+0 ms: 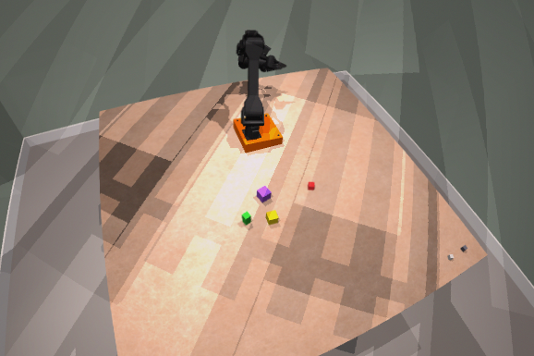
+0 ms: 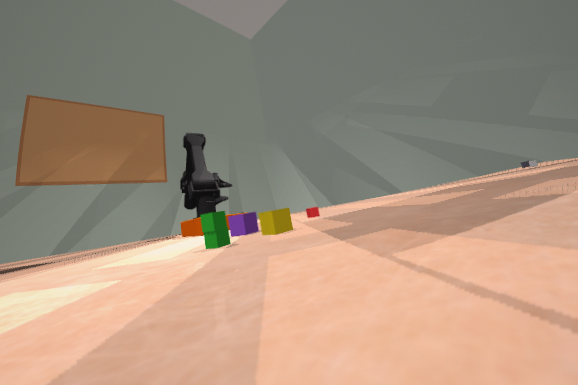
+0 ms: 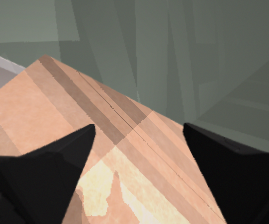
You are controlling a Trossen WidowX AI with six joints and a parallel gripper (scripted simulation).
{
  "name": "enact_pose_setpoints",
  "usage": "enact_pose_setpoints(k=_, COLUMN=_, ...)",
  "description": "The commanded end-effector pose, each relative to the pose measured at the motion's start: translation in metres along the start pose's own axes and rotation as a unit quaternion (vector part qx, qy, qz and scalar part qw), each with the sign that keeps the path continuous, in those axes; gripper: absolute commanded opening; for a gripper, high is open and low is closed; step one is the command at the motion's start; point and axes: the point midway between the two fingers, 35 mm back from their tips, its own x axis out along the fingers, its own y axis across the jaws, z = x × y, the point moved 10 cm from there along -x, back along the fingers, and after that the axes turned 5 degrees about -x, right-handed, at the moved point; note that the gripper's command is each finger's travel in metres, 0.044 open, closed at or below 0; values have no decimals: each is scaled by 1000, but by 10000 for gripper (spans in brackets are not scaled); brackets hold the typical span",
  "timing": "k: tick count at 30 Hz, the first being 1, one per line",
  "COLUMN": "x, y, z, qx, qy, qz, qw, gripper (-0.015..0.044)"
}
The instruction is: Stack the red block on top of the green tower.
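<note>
The red block is small and lies alone on the wooden table, right of the other blocks. The green tower stands upright, two blocks high, near the table's middle. My gripper is open and empty. It is folded up high over the arm's orange base, far behind the blocks. In the wrist view only the two dark fingertips and bare table show between them; none of the blocks appear there.
A purple block and a yellow block lie close to the green tower. Two small grey cubes sit near the table's right edge. A low see-through wall borders the table.
</note>
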Motion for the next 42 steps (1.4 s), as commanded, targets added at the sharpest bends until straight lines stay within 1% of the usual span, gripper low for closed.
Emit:
enact_pose_setpoints(k=1, x=1, y=0, z=0, qx=0, qy=2, qz=-1, qw=1000, gripper=426)
enact_pose_setpoints(k=2, x=6, y=-1, z=0, qx=1, qy=10, qz=-6, qw=1000, gripper=440)
enact_pose_setpoints(k=10, x=69, y=-19, z=-3, qx=17, qy=126, qz=-68, qw=990, gripper=440)
enact_pose_setpoints(k=13, x=75, y=-22, z=-4, qx=-14, qy=149, qz=-68, qw=986, gripper=440)
enact_pose_setpoints(k=20, x=124, y=-43, z=-14, qx=1, qy=247, qz=-108, qw=963, gripper=440)
enact_pose_setpoints(k=31, x=194, y=-89, z=-42, qx=53, qy=392, qz=-164, qw=904, gripper=440)
enact_pose_setpoints(k=42, x=248, y=-144, z=-79, qx=130, qy=510, qz=-207, qw=825, gripper=440)
